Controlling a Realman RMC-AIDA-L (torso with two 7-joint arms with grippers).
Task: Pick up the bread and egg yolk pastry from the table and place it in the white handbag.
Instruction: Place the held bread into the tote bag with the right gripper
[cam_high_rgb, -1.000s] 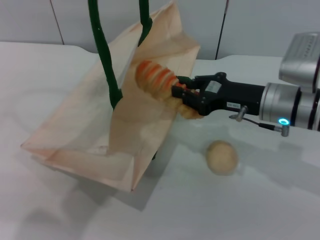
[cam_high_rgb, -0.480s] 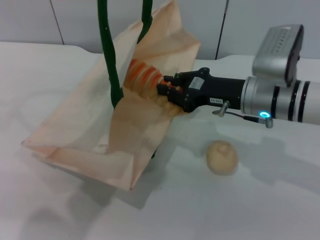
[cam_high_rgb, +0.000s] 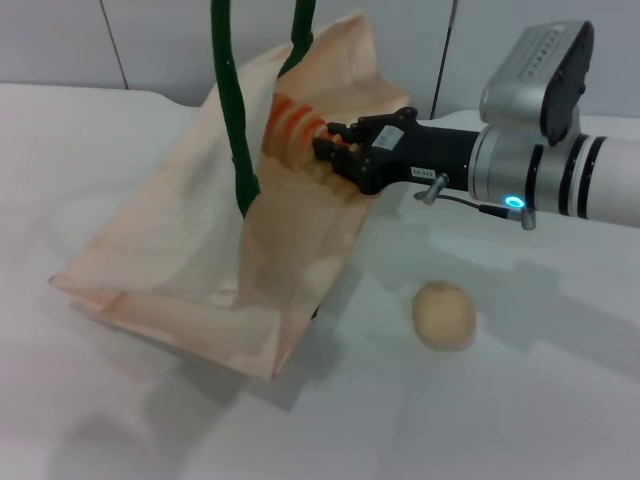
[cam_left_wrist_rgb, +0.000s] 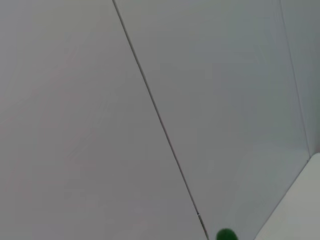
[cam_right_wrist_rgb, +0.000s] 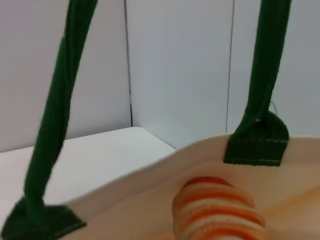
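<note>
Bread (cam_high_rgb: 293, 122): striped orange and cream loaf, held at the mouth of the white handbag (cam_high_rgb: 200, 250), partly sunk between its two upper edges; in the right wrist view (cam_right_wrist_rgb: 217, 212) its ridged end showed just inside the bag's rim, between the two handle attachments.

Right claw (cam_high_rgb: 335, 150): black, reaching in from the right at the bag's open top, pinching the near end of the bread.

White handbag: cream tote standing tilted on the table (cam_high_rgb: 520, 400), its base toward the left and front, mouth raised toward the rear; dark green handles (cam_high_rgb: 232, 110) pulled upright and running out of the top of the head view.

Egg yolk pastry (cam_high_rgb: 444, 314): pale round ball resting on the table, to the right of the bag and apart from it, below the right arm.

Left claw: not seen; its wrist view showed only wall panels, a table corner and a green spot.
</note>
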